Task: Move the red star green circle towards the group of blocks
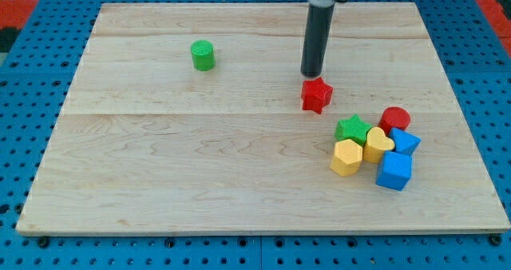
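Observation:
The red star (317, 94) lies right of the board's middle, a short way up and left of the group. My tip (310, 74) stands just above the star, at its upper left edge. The green circle (203, 55) sits alone at the upper left. The group at the lower right holds a green star (352, 129), a red circle (394, 119), a yellow heart (378, 144), a yellow hexagon (346, 157), a blue cube (394, 171) and another blue block (406, 140).
The wooden board (160, 174) lies on a blue pegboard surface (24, 102). The group sits close to the board's right edge.

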